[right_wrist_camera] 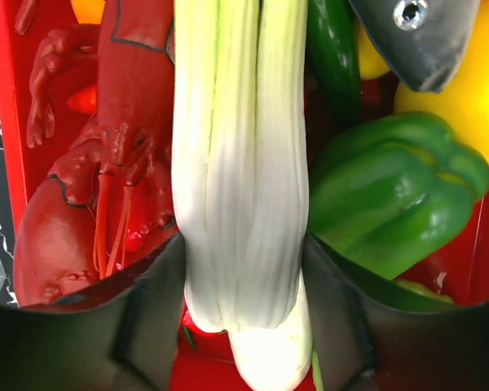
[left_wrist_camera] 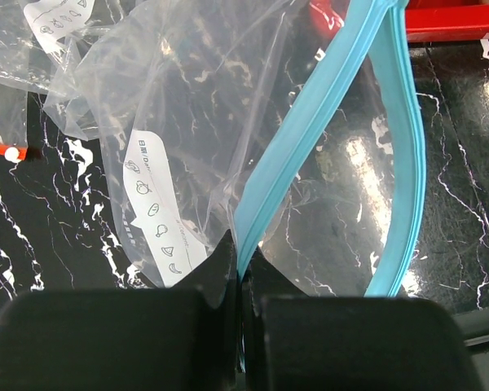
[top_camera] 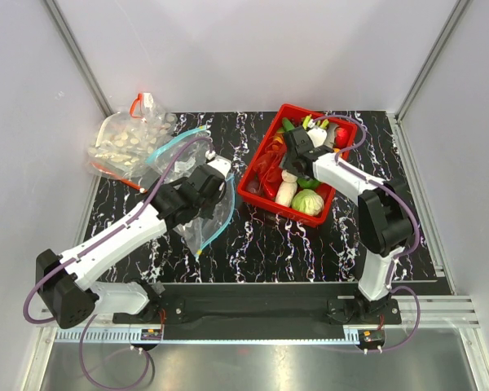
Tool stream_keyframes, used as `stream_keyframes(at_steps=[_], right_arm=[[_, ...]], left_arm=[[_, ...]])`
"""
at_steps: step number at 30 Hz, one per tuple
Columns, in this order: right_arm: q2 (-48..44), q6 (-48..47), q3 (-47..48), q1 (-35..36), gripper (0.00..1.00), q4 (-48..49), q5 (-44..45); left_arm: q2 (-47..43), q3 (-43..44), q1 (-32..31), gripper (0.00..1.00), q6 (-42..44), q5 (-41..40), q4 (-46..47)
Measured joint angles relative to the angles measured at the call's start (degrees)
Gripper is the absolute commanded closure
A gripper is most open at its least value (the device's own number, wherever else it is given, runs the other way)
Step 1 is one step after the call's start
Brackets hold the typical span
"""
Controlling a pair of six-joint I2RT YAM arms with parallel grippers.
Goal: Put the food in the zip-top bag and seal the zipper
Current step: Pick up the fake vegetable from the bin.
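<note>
The left end effector (left_wrist_camera: 240, 273) is pressed together on the thin teal-blue zipper strip (left_wrist_camera: 310, 138) of the clear crinkly plastic zip-top bag (left_wrist_camera: 171, 98), which lies left of centre on the black marbled tabletop (top_camera: 310, 252). Only one lip is pinched, so the other may sag and narrow the mouth.

The right end effector (right_wrist_camera: 244, 318) sits in the red plastic basket (top_camera: 269, 208) by the far edge. It is closing on the long white-stalked toy leek with green leaves (right_wrist_camera: 236, 163) near its pale root end. Held so far from its middle, the leek could swing or slip. It could also drag the red toy lobster (right_wrist_camera: 122, 122) or the green toy pepper (right_wrist_camera: 391, 195) beside it.

Only the left wrist view shows the single-lip pinch. Only the right wrist view shows the fingers against the stalk. The top view shows the bag just beside the basket.
</note>
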Motion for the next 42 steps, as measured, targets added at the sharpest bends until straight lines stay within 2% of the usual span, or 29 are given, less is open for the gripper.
stream_keyframes(at_steps=[2, 3, 6, 12, 14, 15, 17, 18, 20, 23, 28, 38, 42], right_arm=[[-0.26, 0.22, -0.39, 0.00, 0.50, 0.94, -0.31], [-0.72, 0.15, -1.09, -0.02, 0.57, 1.53, -0.39], [-4.13, -1.66, -5.46, -0.13, 0.66, 3.65, -2.10], [-13.86, -6.14, -11.56, 0.07, 0.65, 4.50, -10.27], [-17.84, -7.08, -14.10, 0.92, 0.55, 4.87, -12.20], [-19.71, -7.48, -15.39, 1.68, 0.35, 5.01, -13.07], [-22.77, -8.11, -17.46, 3.61, 0.17, 5.03, -14.91], [-23.93, -8.72, -18.29, 4.61, 0.09, 5.05, -16.37], [-25.11, -9.90, -19.19, 6.10, 0.02, 5.05, -18.88], [-25.70, -10.88, -20.11, 6.73, 0.00, 4.63, -20.44], [-25.03, -12.33, -18.18, 6.27, 0.00, 0.28, -18.03], [-8.15, -16.17, 4.31, 1.62, 0.00, -5.22, -13.77], [-1.42, -16.65, 10.38, -0.59, 0.01, -7.13, -13.27]], left_arm=[[0.00, -0.22, 0.02, 1.00, 0.00, -0.15, 0.09], [0.00, -0.31, 0.02, 1.00, 0.00, -0.20, 0.09], [0.00, -0.50, 0.02, 1.00, 0.00, -0.22, 0.07], [0.00, -0.50, 0.02, 1.00, 0.00, -0.39, 0.09], [0.00, -0.50, 0.02, 1.00, 0.00, -0.42, 0.07], [0.00, -0.50, 0.02, 1.00, 0.00, -0.42, 0.09], [0.00, -0.50, 0.11, 1.00, 0.00, -0.42, 0.09], [0.00, -0.50, 0.11, 1.00, 0.00, -0.42, 0.09], [0.00, -0.50, 0.11, 1.00, 0.00, -0.39, 0.09], [0.00, -0.50, 0.13, 1.00, 0.00, -0.39, 0.09], [0.00, -0.50, 0.13, 1.00, 0.00, -0.39, 0.09], [0.00, -0.59, 0.13, 1.00, 0.00, -0.37, 0.09], [0.00, -0.59, 0.13, 1.00, 0.00, -0.35, 0.11]])
